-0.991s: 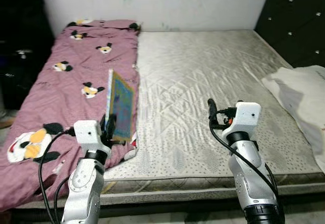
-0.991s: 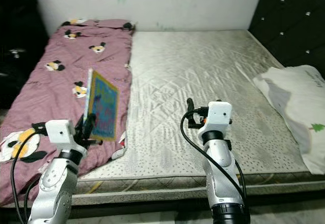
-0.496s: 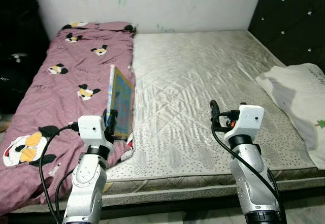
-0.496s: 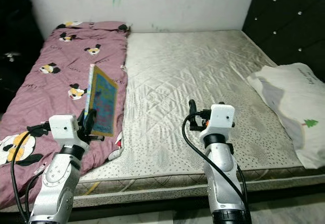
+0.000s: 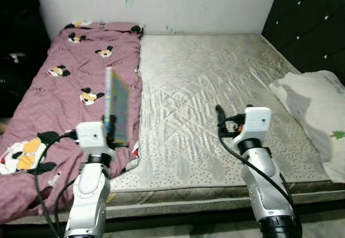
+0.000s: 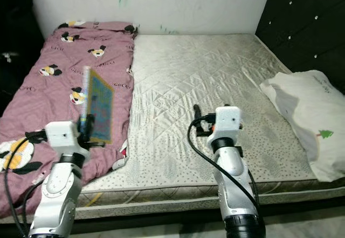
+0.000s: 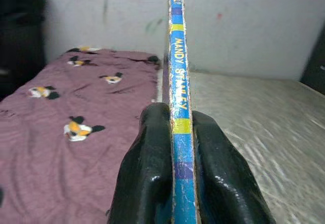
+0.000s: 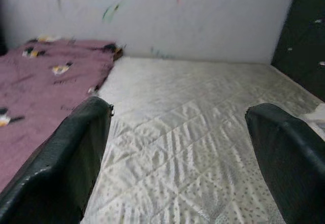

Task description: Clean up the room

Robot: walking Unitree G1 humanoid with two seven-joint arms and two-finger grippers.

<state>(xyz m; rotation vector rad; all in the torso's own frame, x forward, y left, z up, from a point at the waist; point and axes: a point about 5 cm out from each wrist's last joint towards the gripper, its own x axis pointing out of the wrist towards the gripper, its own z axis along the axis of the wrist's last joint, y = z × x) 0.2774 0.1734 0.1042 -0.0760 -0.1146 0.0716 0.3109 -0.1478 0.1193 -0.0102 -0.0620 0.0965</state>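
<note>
A thin blue and yellow picture book (image 5: 117, 106) stands upright, edge-on, above the near left part of the bed. My left gripper (image 5: 111, 131) is shut on its lower edge; the left wrist view has both black fingers (image 7: 150, 158) pressed against the book's spine (image 7: 179, 82). My right gripper (image 5: 220, 120) is held over the bare mattress (image 5: 215, 81) near its front edge, open with nothing between its fingers (image 8: 76, 153). The mattress is silvery and quilted.
A pink quilt (image 5: 64, 81) with cartoon mouse prints covers the left side of the bed. A white pillow (image 5: 318, 108) lies at the right edge. A black studded headboard (image 5: 312, 17) stands on the right; a white wall (image 5: 161, 0) behind.
The camera view has shifted a little. The book in my left gripper has turned more edge-on and now stands straighter. My right gripper stays open over the mattress.
</note>
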